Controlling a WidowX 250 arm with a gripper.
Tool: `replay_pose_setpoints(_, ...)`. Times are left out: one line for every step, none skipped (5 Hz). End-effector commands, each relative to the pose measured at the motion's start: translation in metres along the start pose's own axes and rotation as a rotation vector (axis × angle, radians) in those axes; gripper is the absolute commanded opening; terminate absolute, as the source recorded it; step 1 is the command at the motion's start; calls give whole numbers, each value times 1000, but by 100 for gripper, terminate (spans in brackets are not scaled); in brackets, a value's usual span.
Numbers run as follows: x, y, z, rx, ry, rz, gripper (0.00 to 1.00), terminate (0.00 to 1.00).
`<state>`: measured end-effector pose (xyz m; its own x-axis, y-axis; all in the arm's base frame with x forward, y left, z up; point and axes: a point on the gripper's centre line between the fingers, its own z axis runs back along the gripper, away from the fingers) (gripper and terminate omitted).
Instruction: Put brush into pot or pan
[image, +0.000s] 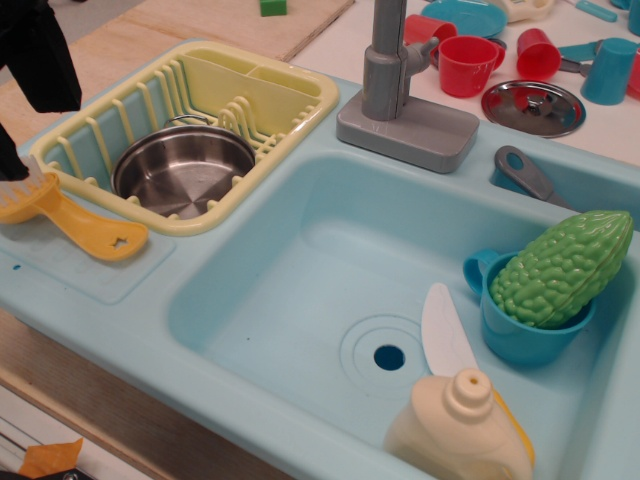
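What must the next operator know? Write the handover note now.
Gripper: at the left picture edge, right over the brush head; mostly cut off, so open or shut cannot be told.
Brush: lying on the sink's left ledge, outside the dish rack.
Pan: sits in the dish rack, empty.
Done: nothing in the pan yet.
Left: grasp the brush, lift it, put it in the pan.

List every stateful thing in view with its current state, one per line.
brush: lying on the counter ledge, outside the pan
pan: upright in the yellow drying rack, empty
gripper: at the brush's bristle end, jaws not readable
blue cup: upright in the sink, holding the green gourd
steel lid: flat on the counter
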<state>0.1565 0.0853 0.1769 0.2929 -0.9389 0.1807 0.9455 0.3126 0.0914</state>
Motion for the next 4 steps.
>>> replay_pose_setpoints(0, 0, 0, 0, 0, 0, 100, 0)
replay_pose_setpoints(-1, -1, -4, 17, 47, -56, 100, 0)
replay_pose_setpoints(-3, 0, -11, -3, 48, -70, 100, 0)
replay_pose_setpoints(-6, 0, -16, -14, 37, -74, 100, 0)
